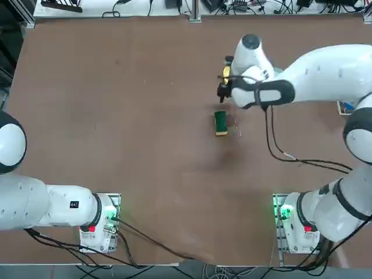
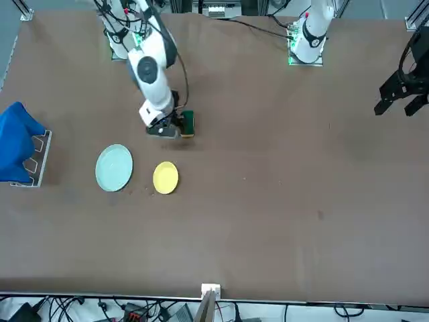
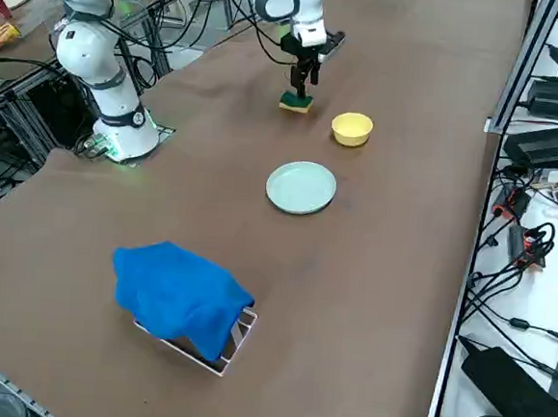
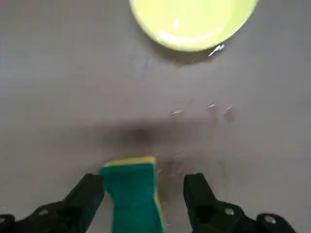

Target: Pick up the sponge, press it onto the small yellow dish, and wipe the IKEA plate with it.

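Right end effector (image 4: 145, 194) spread open, fingers hovering above the sponge (image 4: 133, 194) without gripping, sponge on the surface (image 4: 73, 97), small yellow dish (image 4: 192, 22) nearby

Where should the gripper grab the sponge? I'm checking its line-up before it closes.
Across the two long sides, from straight above. The sponge lies flat, green face up, lengthwise between the open right gripper, though nearer one finger, so centre first.
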